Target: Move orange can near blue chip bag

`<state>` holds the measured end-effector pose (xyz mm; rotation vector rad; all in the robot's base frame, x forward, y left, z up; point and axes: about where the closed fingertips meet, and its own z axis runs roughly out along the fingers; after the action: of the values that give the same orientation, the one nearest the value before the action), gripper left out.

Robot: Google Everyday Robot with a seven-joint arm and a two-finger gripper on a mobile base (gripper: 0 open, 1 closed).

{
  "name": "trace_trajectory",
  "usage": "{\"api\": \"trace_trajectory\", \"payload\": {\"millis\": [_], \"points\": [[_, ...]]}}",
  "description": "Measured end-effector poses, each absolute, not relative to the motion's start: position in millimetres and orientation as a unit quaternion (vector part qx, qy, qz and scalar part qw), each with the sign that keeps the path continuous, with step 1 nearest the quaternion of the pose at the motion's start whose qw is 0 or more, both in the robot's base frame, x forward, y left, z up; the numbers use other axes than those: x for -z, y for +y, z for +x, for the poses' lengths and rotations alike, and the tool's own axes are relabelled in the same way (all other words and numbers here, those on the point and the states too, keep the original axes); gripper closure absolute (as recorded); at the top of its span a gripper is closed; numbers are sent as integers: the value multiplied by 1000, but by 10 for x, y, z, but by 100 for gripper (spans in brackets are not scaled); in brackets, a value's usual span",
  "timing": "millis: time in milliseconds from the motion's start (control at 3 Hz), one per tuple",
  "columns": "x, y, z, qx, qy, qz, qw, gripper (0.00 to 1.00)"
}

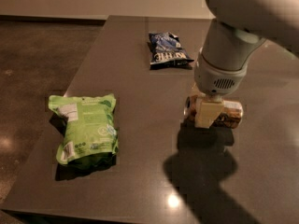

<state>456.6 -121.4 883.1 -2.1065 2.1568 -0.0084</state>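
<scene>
The orange can (227, 115) lies on its side in my gripper (207, 113), right of the table's middle. The gripper comes down from above and is shut on the can, with one pale finger (205, 115) across its front. The can appears to hang just above the table, with a shadow under it. The blue chip bag (166, 50) lies flat at the far middle of the table, some way beyond and to the left of the can. The two are apart.
A larger bright green bag (87, 128) lies near the table's front left. The dark grey table (135, 83) has its left edge beside a brown floor (32, 69). My arm's white body (233, 36) hangs over the right side.
</scene>
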Motion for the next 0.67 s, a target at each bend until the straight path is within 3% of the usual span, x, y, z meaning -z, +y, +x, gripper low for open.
{"api": "trace_trajectory", "payload": {"millis": [667], "points": [[-8875, -1288, 4762, 13, 727, -683, 69, 100]]}}
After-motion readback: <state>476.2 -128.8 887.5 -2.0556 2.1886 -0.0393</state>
